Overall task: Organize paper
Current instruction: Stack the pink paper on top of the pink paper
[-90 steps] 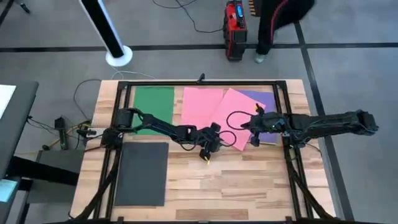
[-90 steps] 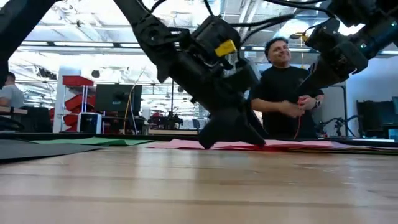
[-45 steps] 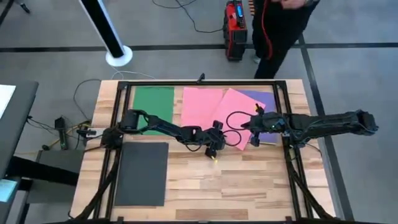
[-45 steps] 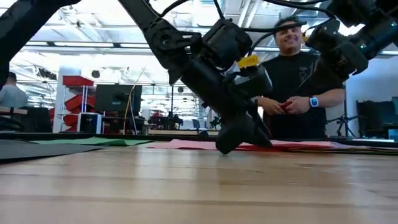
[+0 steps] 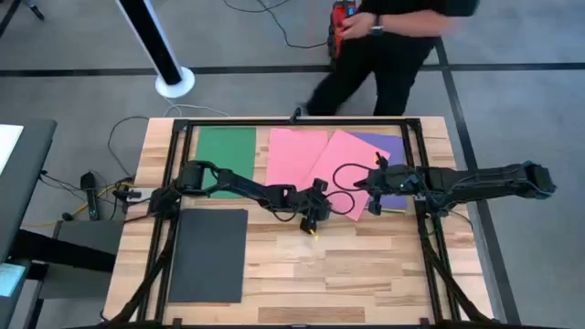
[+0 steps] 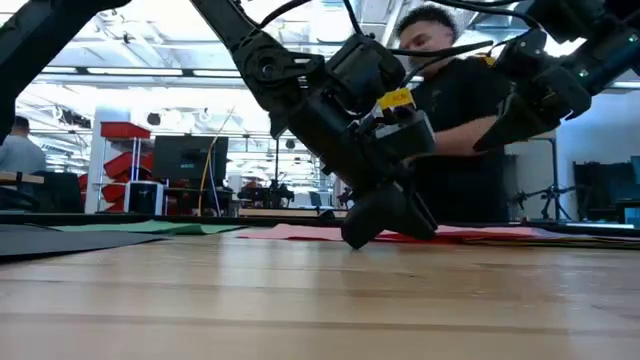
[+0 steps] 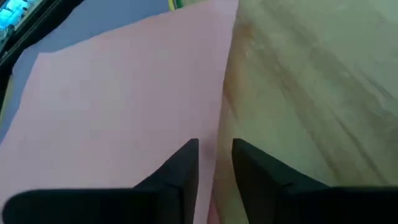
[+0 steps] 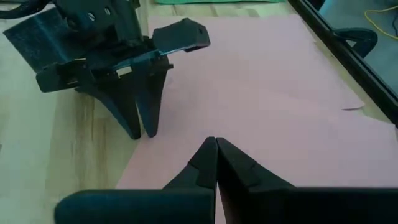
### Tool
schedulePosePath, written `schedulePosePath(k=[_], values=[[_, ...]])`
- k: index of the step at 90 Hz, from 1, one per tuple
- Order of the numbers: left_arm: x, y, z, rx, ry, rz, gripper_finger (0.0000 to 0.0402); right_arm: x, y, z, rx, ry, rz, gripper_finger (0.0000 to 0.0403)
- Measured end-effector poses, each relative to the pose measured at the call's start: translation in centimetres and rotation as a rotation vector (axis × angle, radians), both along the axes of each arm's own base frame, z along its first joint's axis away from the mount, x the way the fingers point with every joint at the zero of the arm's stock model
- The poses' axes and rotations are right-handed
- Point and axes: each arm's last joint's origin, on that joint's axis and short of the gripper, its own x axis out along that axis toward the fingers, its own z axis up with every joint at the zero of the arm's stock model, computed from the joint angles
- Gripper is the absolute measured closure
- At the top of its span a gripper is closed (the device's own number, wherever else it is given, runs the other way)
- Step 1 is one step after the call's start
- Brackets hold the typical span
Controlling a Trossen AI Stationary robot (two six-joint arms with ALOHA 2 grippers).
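Note:
A tilted pink sheet lies flat at the table's middle right, overlapping a second pink sheet and a purple sheet. A green sheet lies at the far left and a dark grey sheet at the near left. My left gripper points down at the tilted pink sheet's near left edge, narrowly open, one finger on each side of that edge. My right gripper is shut and hangs above the same sheet's right part, clear of it in the low view. My left gripper comes down from above, slanting, with its fingertips at table height by the tilted pink sheet's near left edge. One fingertip stands over the sheet, the other over bare wood. The sheet lies flat. Whether the tips touch it, I cannot tell.
A black frame runs along the table's far edge and down both sides. Bare wood stretches across the near middle and right. A person walks past a red box beyond the far edge.
My left gripper has gone a little toward the table's right and far edges, up to the tilted pink sheet's edge, staying low over the table. The sheets lie as they did. The person behind the table has walked toward the left.

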Motion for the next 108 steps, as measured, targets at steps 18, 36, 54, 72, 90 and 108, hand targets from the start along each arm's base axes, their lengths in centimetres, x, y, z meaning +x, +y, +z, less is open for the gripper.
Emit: schedulePosePath(k=[18, 36, 54, 72, 90, 108], values=[[0.1, 0.1, -0.4, 0.016, 0.004, 0.024, 0.0381, 0.0, 0.0, 0.0, 0.000, -0.001, 0.000, 0.0403], [-0.2, -0.2, 0.4, 0.026, -0.002, 0.064, 0.0400, 0.0, 0.0, 0.0, -0.001, 0.000, 0.000, 0.0403], [-1.0, -0.3, 2.2, 0.020, 0.027, 0.153, 0.0401, 0.0, 0.0, 0.0, -0.004, 0.001, 0.003, 0.0403], [-1.9, -0.2, 1.9, 0.013, 0.127, 0.191, 0.0401, 0.0, 0.0, 0.0, -0.009, 0.006, 0.007, 0.0403], [-3.4, -0.1, 2.0, -0.016, 0.261, 0.276, 0.0401, 0.0, 0.0, 0.0, -0.007, 0.007, 0.006, 0.0403], [-4.5, -0.1, 3.4, -0.146, 0.202, 0.393, 0.0402, -0.1, 0.0, -0.1, -0.002, 0.012, -0.002, 0.0403]])
